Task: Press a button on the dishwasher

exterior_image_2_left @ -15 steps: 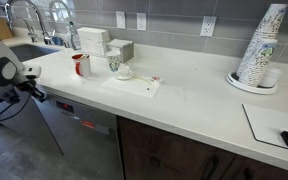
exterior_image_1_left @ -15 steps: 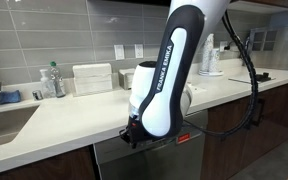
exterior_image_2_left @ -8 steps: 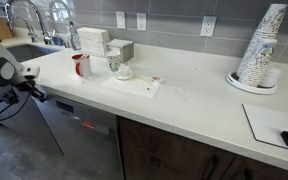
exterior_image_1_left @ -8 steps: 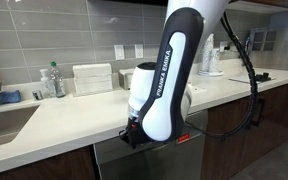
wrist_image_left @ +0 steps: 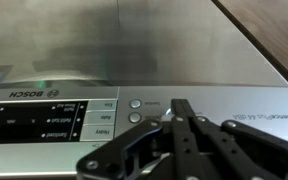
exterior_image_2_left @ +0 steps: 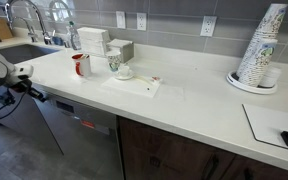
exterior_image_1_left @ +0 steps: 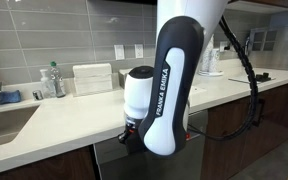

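Observation:
The dishwasher (exterior_image_2_left: 84, 150) is a grey steel front under the white counter, with a dark control strip and a small red label (exterior_image_2_left: 87, 124). In an exterior view my arm hides part of it (exterior_image_1_left: 112, 162). My gripper (exterior_image_2_left: 36, 93) is shut and empty, with its fingers pointing near the left end of the control strip. In the wrist view the shut fingertips (wrist_image_left: 181, 105) lie over the silver Bosch panel (wrist_image_left: 44, 115), just right of two round buttons (wrist_image_left: 136, 110). I cannot tell whether the tips touch the panel.
Dark brown cabinet doors (exterior_image_2_left: 194, 160) stand beside the dishwasher. The counter (exterior_image_2_left: 184, 95) holds a red cup (exterior_image_2_left: 80, 65), a mug on a saucer (exterior_image_2_left: 122, 70), white boxes (exterior_image_2_left: 94, 42) and a stack of paper cups (exterior_image_2_left: 259, 50). A sink with a faucet (exterior_image_2_left: 24, 20) is at the far left.
My arm has shifted a little in both exterior views, with the gripper still at the dishwasher's front edge. Nothing on the counter has moved.

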